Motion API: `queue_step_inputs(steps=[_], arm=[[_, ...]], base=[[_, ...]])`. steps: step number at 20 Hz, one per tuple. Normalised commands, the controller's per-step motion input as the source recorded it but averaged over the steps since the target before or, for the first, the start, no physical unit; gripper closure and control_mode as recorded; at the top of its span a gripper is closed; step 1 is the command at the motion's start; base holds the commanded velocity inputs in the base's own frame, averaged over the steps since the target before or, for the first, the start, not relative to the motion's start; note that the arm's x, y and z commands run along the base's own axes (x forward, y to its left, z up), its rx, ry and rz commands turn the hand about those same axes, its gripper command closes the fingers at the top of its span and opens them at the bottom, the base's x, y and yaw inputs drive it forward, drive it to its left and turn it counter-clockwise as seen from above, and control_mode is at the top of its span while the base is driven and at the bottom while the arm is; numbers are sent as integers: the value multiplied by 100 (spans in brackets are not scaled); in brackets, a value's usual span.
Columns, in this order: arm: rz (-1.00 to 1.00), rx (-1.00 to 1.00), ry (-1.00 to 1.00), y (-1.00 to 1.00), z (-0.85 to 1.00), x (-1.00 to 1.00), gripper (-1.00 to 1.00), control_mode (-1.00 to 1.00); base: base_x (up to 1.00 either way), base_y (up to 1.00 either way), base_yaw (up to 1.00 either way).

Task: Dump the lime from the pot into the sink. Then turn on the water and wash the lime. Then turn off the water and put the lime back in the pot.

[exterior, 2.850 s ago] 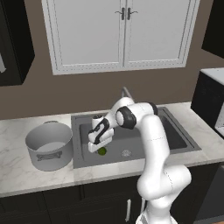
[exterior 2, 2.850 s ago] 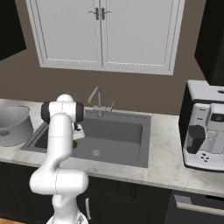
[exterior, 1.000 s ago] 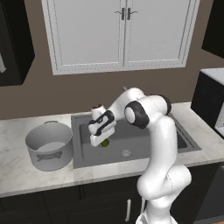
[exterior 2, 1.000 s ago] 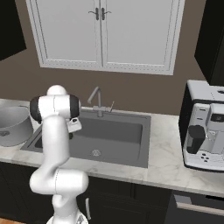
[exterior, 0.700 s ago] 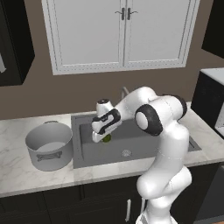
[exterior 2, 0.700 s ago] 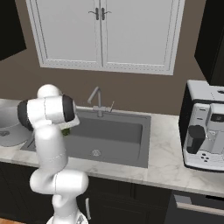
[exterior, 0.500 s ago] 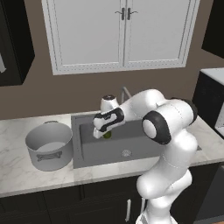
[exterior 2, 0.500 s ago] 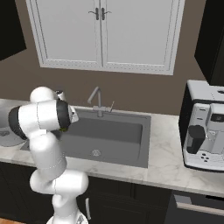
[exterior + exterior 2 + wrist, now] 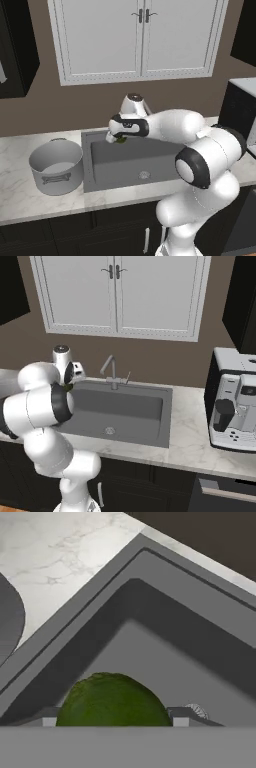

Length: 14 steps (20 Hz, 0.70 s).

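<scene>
Carrying the lime (image 9: 114, 699), the end effector (image 9: 119, 137) is clamped on it above the sink's (image 9: 165, 161) 10 o'clock corner. Last step, I'd say: swing toward the pot (image 9: 56, 166) at 9 o'clock on the bench (image 9: 20, 197), then release.

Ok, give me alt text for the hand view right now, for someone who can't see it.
A green lime sits between the hand's two finger tips at the bottom of the picture, above the dark-grey sink. The sink's metal drain peeks out beside the lime, white marble countertop runs along the upper left, and a curved grey edge shows at far left.
</scene>
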Motion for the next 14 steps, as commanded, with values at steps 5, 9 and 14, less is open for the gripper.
queue_step_inputs(steps=[5, 9, 14], arm=[[2, 3, -7, 26, 100, 0, 100, -100], [7, 3, -1, 28, 100, -4, 100, -100], [12, 1, 1, 55, 89, -21, 100, -100]], base=[[0, 0, 0], [0, 0, 0], [0, 0, 0]])
